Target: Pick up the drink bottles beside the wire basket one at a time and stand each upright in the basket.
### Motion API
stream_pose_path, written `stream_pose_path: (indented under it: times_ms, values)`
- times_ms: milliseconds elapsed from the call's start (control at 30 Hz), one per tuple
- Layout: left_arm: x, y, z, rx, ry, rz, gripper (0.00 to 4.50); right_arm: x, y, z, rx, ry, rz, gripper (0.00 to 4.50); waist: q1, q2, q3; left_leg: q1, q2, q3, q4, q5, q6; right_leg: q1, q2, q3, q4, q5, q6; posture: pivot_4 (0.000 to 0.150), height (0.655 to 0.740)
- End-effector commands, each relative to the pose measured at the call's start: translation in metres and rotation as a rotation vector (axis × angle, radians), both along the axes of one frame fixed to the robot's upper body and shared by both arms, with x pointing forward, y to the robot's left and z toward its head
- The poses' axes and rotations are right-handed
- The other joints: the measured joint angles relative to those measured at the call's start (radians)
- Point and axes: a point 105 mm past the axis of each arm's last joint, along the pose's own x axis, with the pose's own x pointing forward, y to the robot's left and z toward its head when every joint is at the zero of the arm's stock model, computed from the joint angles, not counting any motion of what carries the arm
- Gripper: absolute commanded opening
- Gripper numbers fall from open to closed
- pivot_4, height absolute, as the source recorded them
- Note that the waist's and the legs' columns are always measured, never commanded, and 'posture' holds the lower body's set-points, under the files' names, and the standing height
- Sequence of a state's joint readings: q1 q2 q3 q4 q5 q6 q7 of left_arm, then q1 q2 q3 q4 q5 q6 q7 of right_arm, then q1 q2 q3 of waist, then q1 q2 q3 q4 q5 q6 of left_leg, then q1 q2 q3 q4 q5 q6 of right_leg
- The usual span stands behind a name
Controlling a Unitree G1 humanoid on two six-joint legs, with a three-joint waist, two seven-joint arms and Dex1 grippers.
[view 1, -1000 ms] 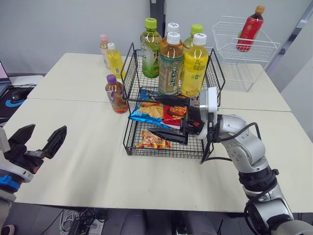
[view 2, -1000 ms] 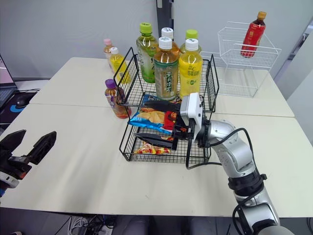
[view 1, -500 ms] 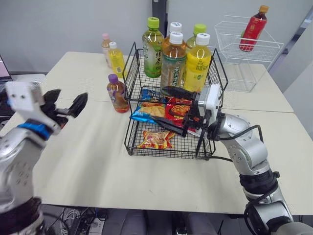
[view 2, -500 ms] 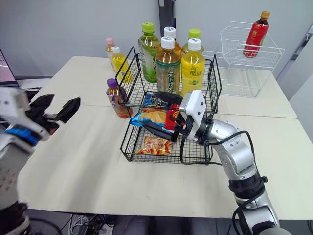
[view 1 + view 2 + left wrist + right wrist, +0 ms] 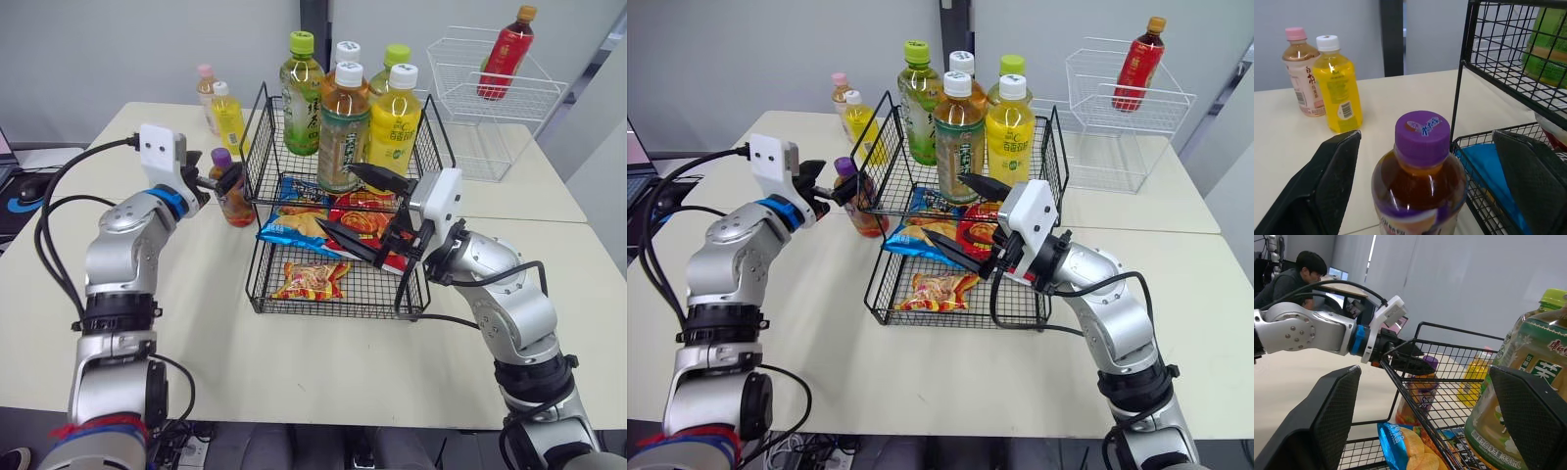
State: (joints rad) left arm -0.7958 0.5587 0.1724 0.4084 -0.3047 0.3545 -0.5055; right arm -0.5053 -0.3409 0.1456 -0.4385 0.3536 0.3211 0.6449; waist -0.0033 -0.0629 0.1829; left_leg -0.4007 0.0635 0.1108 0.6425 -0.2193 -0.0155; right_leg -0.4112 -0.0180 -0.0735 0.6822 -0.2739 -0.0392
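Item 1: wire basket point(image 5: 257, 147), black coated rod in a square mesh, two tiers, on a pale matte table point(image 5: 176, 323).
- Upper tier: five clear plastic bottles stand upright. They are a green-capped green tea bottle point(image 5: 302, 98), a white-capped amber tea bottle point(image 5: 342, 132), a white-capped yellow drink bottle point(image 5: 392, 132) and two more behind, of which mostly the caps show.
- Lower tier: crinkled foil snack packets lie flat. They are a blue crisp bag point(image 5: 292, 227), a red packet point(image 5: 364, 217) and a small yellow-and-red packet point(image 5: 309, 282).

Item 2: purple-capped bottle point(image 5: 1420, 181), squat and round-shouldered, holding brown liquid. It stands upright on the table just beside the basket's left wall, outside the mesh.

Item 3: left gripper point(image 5: 220, 182), with black textured wedge fingers point(image 5: 1327, 181). The fingers are spread wide to either side of the purple-capped bottle at cap height, with a gap on both sides and no contact.

Item 4: right gripper point(image 5: 336, 196), fingers splayed wide and holding nothing, at the basket's front right and pointing in over the snack packets.

Item 5: small yellow bottle point(image 5: 1339, 90) with a white cap, and a pink-capped bottle point(image 5: 1302, 78) of pale liquid. They stand side by side and upright on the table behind and left of the basket.

Item 6: white wire basket point(image 5: 490, 108) at the table's far right, holding an upright red bottle point(image 5: 500, 54)
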Motion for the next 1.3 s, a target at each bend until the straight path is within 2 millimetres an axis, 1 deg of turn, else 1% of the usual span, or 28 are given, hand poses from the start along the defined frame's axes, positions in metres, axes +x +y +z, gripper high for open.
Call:
stream_pose_path:
  times_ms: [33,233,333,367,467,533,600,700,800,833,900,1000,1100,1167,1233,1300]
  values:
    - [0.010,-0.003,0.011,0.042,-0.050,-0.005,4.47,-0.007,-0.003,0.010,0.018,-0.044,-0.013,4.50,0.000,0.000,0.000,0.000,0.000,0.000,0.000,0.000,0.000,0.000,0.000,0.000,0.000,0.000,0.000,0.150,0.7400]
    - [0.022,-0.006,0.010,0.054,-0.056,-0.018,4.47,-0.009,-0.006,0.012,0.014,-0.047,-0.027,4.50,-0.001,0.000,0.000,0.000,0.000,0.000,0.000,0.000,0.000,0.000,0.000,0.000,0.000,0.000,0.000,0.150,0.7400]
    - [0.024,-0.007,0.010,0.054,-0.061,-0.023,3.89,-0.009,-0.007,0.012,0.012,-0.050,-0.028,4.50,0.000,0.000,0.000,0.000,0.000,0.000,0.000,0.000,0.000,0.000,0.000,0.000,0.000,0.000,0.000,0.150,0.7400]
    - [0.025,-0.007,0.010,0.055,-0.062,-0.024,3.51,-0.009,-0.007,0.012,0.011,-0.051,-0.028,4.50,0.000,0.000,0.000,0.000,0.000,0.000,0.000,0.000,0.000,0.000,0.000,0.000,0.000,0.000,0.000,0.150,0.7400]
    - [0.027,-0.004,0.010,0.057,-0.065,-0.006,2.70,-0.009,-0.007,0.012,0.011,-0.054,-0.029,4.50,-0.001,0.000,0.000,0.000,0.000,0.000,0.000,0.000,0.000,0.000,0.000,0.000,0.000,0.000,0.000,0.150,0.7400]
    - [0.027,0.000,0.008,0.064,-0.058,0.014,2.00,-0.009,-0.007,0.012,0.012,-0.055,-0.030,4.50,-0.001,0.000,0.000,0.000,0.000,0.000,0.000,0.000,0.000,0.000,0.000,-0.001,0.000,0.000,0.000,0.150,0.7400]
    - [0.027,0.004,0.005,0.069,-0.049,0.027,1.44,-0.009,-0.007,0.012,0.012,-0.055,-0.030,4.50,-0.002,0.000,0.000,0.000,0.000,0.000,0.000,0.000,0.000,0.000,0.000,0.000,0.000,0.000,0.000,0.150,0.7400]
    - [0.026,0.011,0.003,0.071,-0.046,0.046,1.38,-0.009,-0.007,0.011,0.010,-0.054,-0.030,4.50,-0.003,0.000,0.000,0.000,0.000,0.000,0.000,0.000,0.000,0.000,0.000,0.000,0.000,0.000,0.000,0.150,0.7400]
    - [0.024,0.019,0.006,0.071,-0.054,0.064,1.38,-0.009,-0.006,0.011,0.011,-0.055,-0.028,4.50,-0.006,0.000,0.000,0.000,0.000,0.000,0.000,0.000,0.000,0.000,0.000,0.000,0.000,0.000,0.000,0.150,0.7400]
    - [0.021,0.020,0.011,0.073,-0.069,0.055,1.38,-0.009,-0.006,0.011,0.015,-0.056,-0.026,4.50,-0.007,0.000,0.000,0.000,0.000,0.000,0.000,0.000,0.000,0.000,0.000,-0.001,0.000,0.000,0.000,0.150,0.7400]
    - [0.015,0.020,0.028,0.040,-0.125,0.022,1.38,-0.009,-0.006,0.013,0.030,-0.062,-0.026,4.50,-0.016,0.000,0.000,0.000,0.001,0.000,0.000,0.000,0.000,0.000,0.000,0.000,0.000,0.000,0.000,0.150,0.7400]
    - [0.000,0.028,0.061,0.037,-0.204,-0.002,1.38,-0.009,-0.007,0.016,0.040,-0.072,-0.025,4.50,-0.028,0.000,0.001,-0.001,0.001,0.000,0.000,0.001,-0.001,-0.002,0.000,0.000,0.000,0.000,0.000,0.150,0.7400]
    - [-0.021,0.035,0.106,0.094,-0.286,-0.028,1.38,-0.009,-0.009,0.018,0.053,-0.087,-0.032,4.50,-0.029,-0.001,0.001,-0.006,0.001,0.000,0.000,0.002,-0.004,-0.007,0.001,-0.001,0.001,0.000,0.000,0.150,0.7400]
    - [-0.034,0.031,0.134,0.109,-0.328,-0.071,1.38,-0.010,-0.008,0.020,0.062,-0.102,-0.030,4.50,-0.025,-0.001,0.001,-0.011,0.001,0.000,0.001,0.003,-0.004,-0.012,0.001,-0.001,0.001,0.000,0.000,0.150,0.7400]
    - [-0.048,0.021,0.162,0.088,-0.365,-0.139,1.38,-0.011,-0.007,0.023,0.071,-0.126,-0.031,4.50,-0.019,-0.001,0.001,-0.014,0.000,-0.002,0.002,0.003,-0.004,-0.012,0.000,-0.002,0.000,0.002,-0.004,0.150,0.7400]
    - [-0.060,0.011,0.184,0.060,-0.391,-0.213,1.38,-0.011,-0.008,0.025,0.087,-0.138,-0.031,4.50,-0.007,-0.001,0.001,-0.015,0.000,-0.003,0.003,0.003,-0.004,-0.012,0.000,-0.003,-0.001,0.003,-0.004,0.150,0.7400]
